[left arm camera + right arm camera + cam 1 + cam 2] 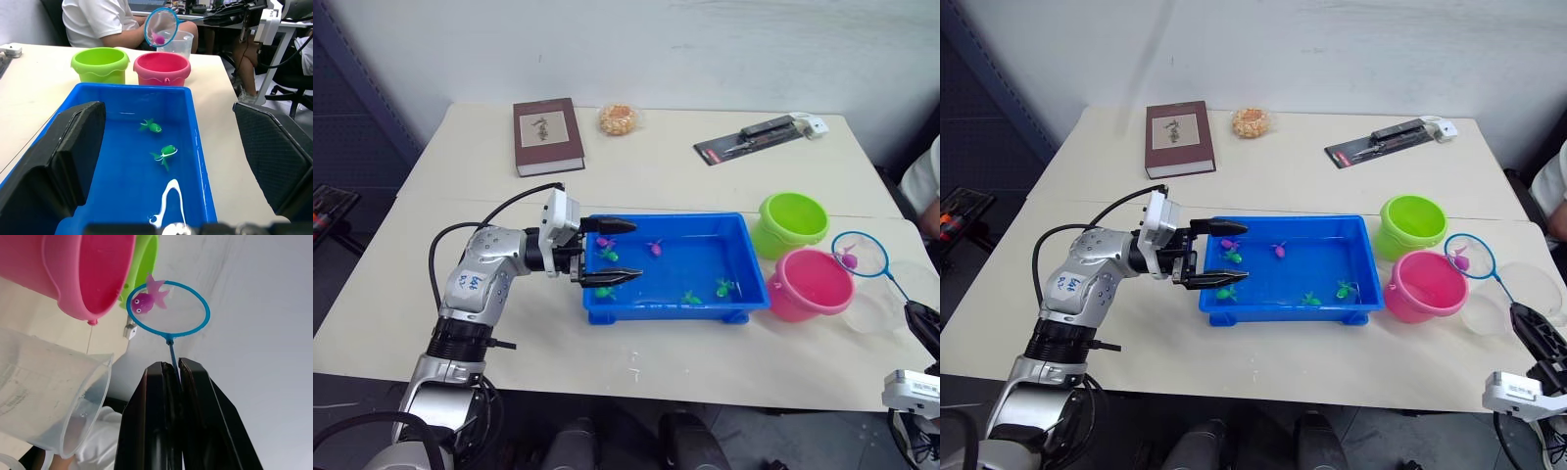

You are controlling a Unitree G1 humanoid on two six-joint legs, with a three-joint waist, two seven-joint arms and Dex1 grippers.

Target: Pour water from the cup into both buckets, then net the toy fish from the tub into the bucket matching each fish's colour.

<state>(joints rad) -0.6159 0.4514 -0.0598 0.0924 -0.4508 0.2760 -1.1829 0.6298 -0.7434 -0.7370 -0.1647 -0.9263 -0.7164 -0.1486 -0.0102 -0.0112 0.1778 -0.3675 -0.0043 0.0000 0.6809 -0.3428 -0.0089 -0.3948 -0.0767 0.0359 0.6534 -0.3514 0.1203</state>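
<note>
Netting step in hand. Right claw clamps net handle — pink fish in hoop, beside pink bucket. Left claw wide over tub end. Next: tip fish into pink bucket.

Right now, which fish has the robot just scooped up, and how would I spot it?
Start at the blue tub, then go to the pink bucket on the right. Just beyond its rim hangs the net, holding one pink fish, the only fish out of the water.
</note>
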